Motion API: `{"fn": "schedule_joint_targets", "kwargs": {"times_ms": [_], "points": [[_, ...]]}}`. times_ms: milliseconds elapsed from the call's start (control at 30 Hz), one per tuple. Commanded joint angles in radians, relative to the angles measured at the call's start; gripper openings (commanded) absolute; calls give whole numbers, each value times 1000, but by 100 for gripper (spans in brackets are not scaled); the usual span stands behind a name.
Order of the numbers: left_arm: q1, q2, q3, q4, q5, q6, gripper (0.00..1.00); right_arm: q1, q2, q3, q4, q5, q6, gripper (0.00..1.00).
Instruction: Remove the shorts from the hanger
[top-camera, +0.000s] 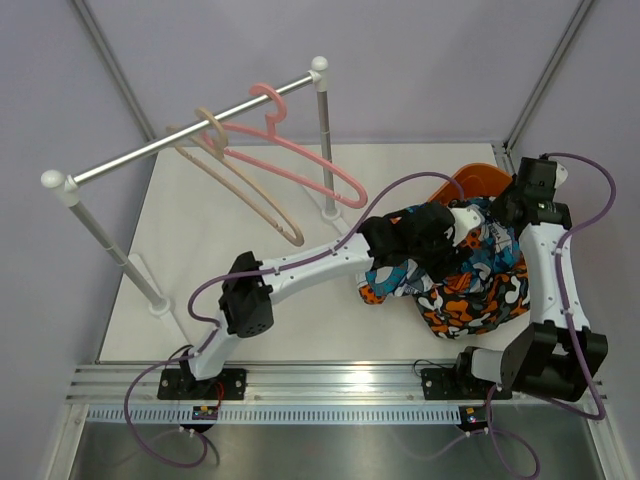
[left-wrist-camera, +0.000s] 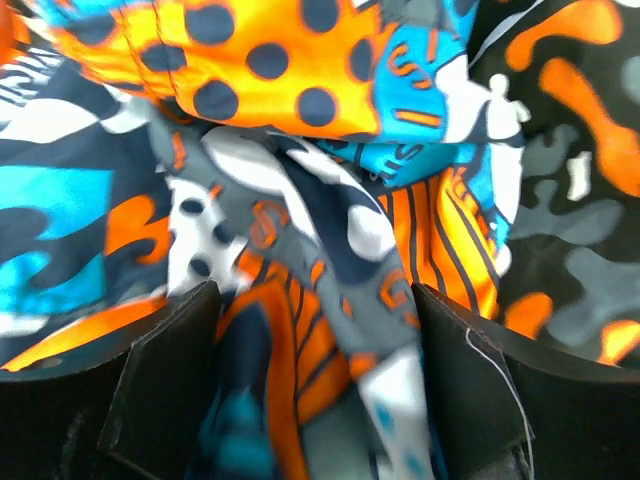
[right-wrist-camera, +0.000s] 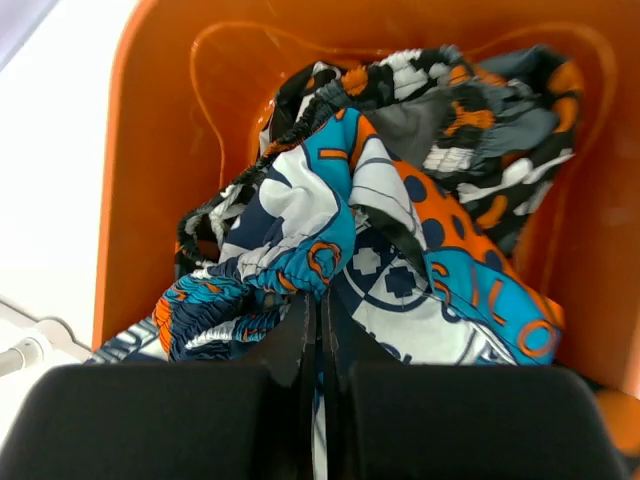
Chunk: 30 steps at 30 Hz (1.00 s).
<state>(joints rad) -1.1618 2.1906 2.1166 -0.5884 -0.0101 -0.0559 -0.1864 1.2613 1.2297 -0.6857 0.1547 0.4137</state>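
The blue, teal, orange and white print shorts lie bunched on the camouflage shorts at the table's right, partly over an orange bin. My left gripper is pressed into the pile. In the left wrist view it is open, with a fold of the print shorts between the jaws and the camouflage pair to the right. My right gripper is shut on an edge of the print shorts above the bin. The camouflage pair lies in front.
A pink hanger and a beige hanger hang bare on the metal rail at the back left. The rail's two posts stand on the white table. Purple cables loop around both arms.
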Motion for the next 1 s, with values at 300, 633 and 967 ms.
{"fn": "schedule_joint_targets", "kwargs": {"times_ms": [300,633,967], "points": [[5,-339,11,-119,-248,-21,82,-87,206,-92,228,-337,149,9],[2,-555,-446,-108,-200,-140,82,-137,435,98,255,-457,238,23],[-7,-534,-572,-2,-93,-150,83,-137,345,169,200,-449,212,59]]}}
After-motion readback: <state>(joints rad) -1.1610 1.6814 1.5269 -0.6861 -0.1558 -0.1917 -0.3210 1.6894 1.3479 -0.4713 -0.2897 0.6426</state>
